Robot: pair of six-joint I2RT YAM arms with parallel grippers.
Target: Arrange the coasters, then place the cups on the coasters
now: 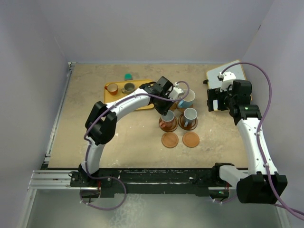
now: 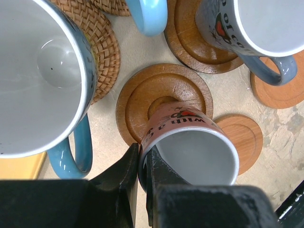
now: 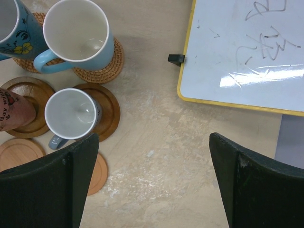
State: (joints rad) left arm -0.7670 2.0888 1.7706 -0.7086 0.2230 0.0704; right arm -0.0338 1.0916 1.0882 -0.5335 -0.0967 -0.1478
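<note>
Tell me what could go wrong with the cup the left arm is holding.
The left gripper pinches the small cup by its rim only, and it leans over the ringed coaster: released like this, it may topple. The light blue mug stands close beside the gripper, so pulling away could knock its handle.

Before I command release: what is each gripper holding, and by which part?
Left gripper pinches the small cup by its rim wall; right gripper is open and holds nothing.

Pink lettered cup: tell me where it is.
Top view, table centre: pink cup in the left gripper, on a ringed wooden coaster, left of the grey-handled cup.
</note>
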